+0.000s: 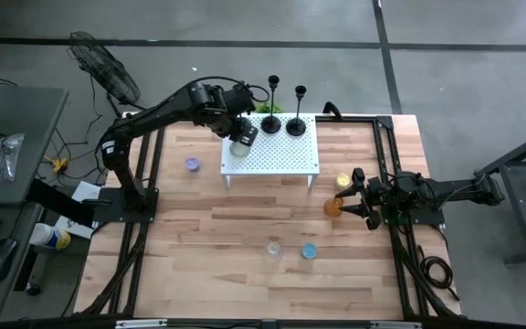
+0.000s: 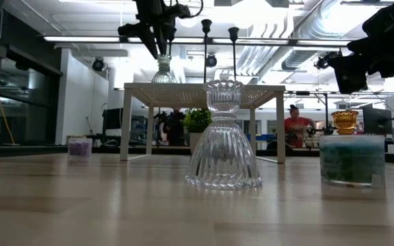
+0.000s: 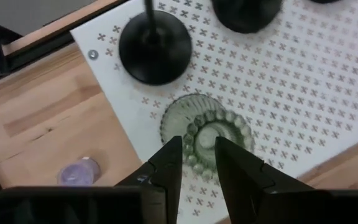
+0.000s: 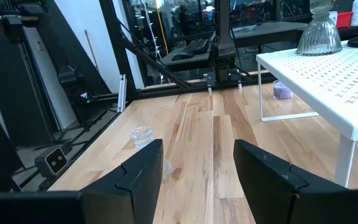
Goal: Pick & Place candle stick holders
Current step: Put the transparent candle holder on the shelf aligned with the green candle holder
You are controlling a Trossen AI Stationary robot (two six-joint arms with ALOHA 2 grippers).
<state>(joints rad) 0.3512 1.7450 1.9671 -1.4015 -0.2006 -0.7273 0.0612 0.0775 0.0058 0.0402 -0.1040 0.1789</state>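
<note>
A clear ribbed glass holder [image 3: 207, 134] with a beaded rim is standing on the white perforated shelf [image 1: 286, 157], just beside 3 black candlesticks [image 1: 273, 107]. The left gripper [image 3: 197, 158] is hovering straight above it, jaws parted slightly, holding nothing. The right gripper [image 1: 353, 196] is waiting well above the wooden surface [image 1: 226, 238], jaws wide and empty, beside an orange cup [image 1: 333, 206].

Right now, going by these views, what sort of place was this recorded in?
Most likely a robotics lab or workshop in an open industrial space: a butcher-block table framed with black rails, exposed ceiling ducts and strip lights, a concrete floor with a standing fan.
</note>
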